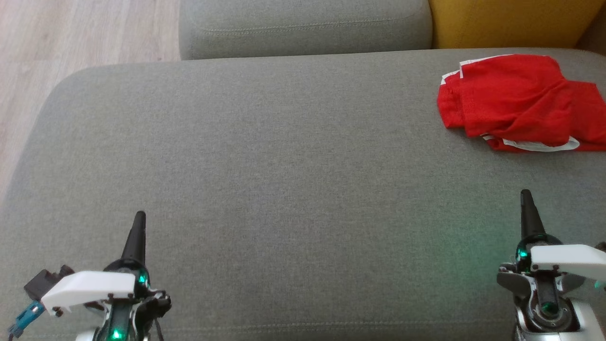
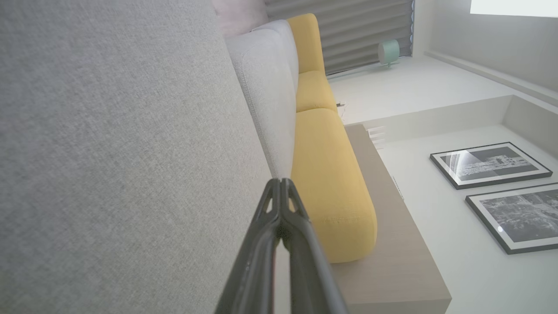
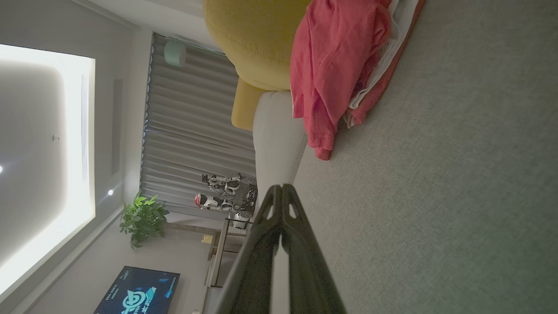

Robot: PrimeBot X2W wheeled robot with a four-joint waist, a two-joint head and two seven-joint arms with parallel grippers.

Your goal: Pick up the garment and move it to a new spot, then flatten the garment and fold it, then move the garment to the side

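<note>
Two grippers, both clenched on nothing, fyi. Your left gripper [image 1: 139,217] sat near front-left corner of grey seat cushion [image 1: 284,156], fingers pressed tip to tip. Your right gripper [image 1: 525,195] was near front-right corner, same deal: fingers together, empty. Folded red garment [image 1: 516,102] with white trim lay at far-right corner of seat, well apart from both grippers. Yellow cushion [image 1: 511,21] was just behind it, grey back cushion [image 1: 303,28] further left along far edge.
</note>
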